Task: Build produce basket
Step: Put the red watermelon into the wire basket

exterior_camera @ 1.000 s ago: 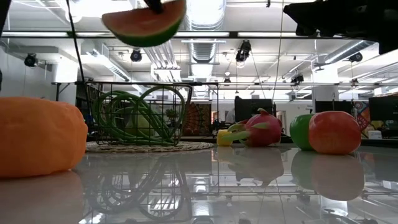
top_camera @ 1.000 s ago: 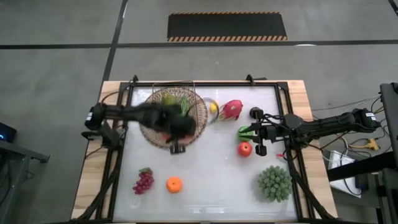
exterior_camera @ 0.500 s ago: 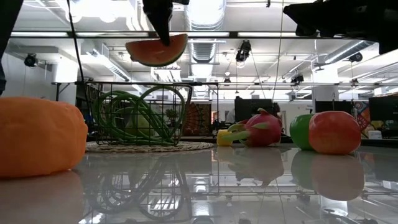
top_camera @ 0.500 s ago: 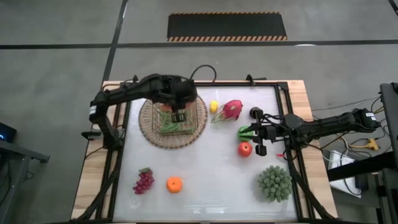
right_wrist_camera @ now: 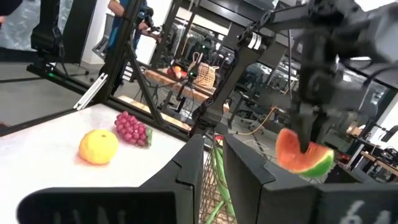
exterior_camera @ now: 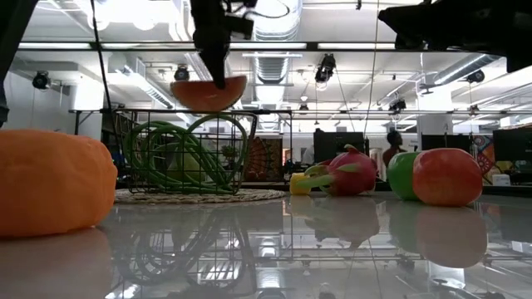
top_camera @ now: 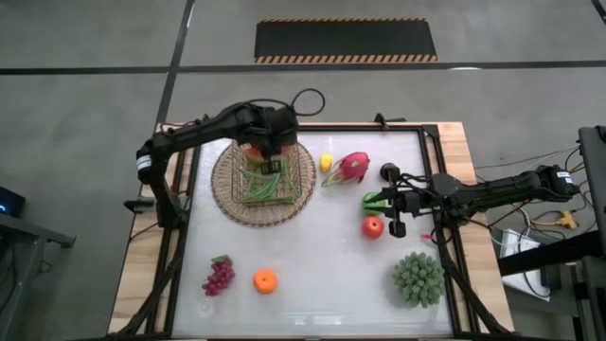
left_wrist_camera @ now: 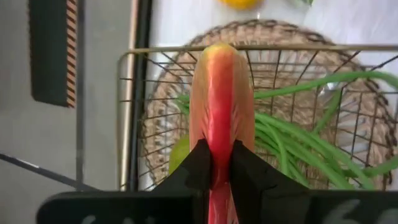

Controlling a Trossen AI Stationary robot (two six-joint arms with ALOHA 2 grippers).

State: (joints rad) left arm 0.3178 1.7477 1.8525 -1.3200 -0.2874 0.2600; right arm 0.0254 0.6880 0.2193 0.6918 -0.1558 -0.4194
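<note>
A watermelon slice [exterior_camera: 208,91] hangs above the round woven basket [top_camera: 227,194], with my left gripper [left_wrist_camera: 216,168] shut on it over the basket's far half. Green beans [top_camera: 260,185] lie in the basket, leaning on its wire frame [exterior_camera: 241,112]. On the table lie a lemon [top_camera: 326,162], a dragon fruit [top_camera: 352,167], a green apple [top_camera: 372,201], a red apple [top_camera: 373,226], grapes [top_camera: 219,275] and an orange [top_camera: 265,280]. My right gripper [top_camera: 390,201] waits shut at the right, beside the apples. My left gripper pinches the watermelon slice by its two flat faces [left_wrist_camera: 219,146] between its two fingers, at the red flesh edge. The fingers [exterior_camera: 218,66] come from above, slanting down. The slice hangs rind down, about level, clear above the basket's wire frame.
A large spiky green ball [top_camera: 418,278] sits at the near right. A black frame [top_camera: 189,227] runs round the white table top. Open table lies in the near middle between the orange and the spiky ball.
My left gripper has carried the watermelon slice from the basket's near side toward the far edge and a little down, staying shut. The slice, tilted before, now hangs about level just above the wire frame.
</note>
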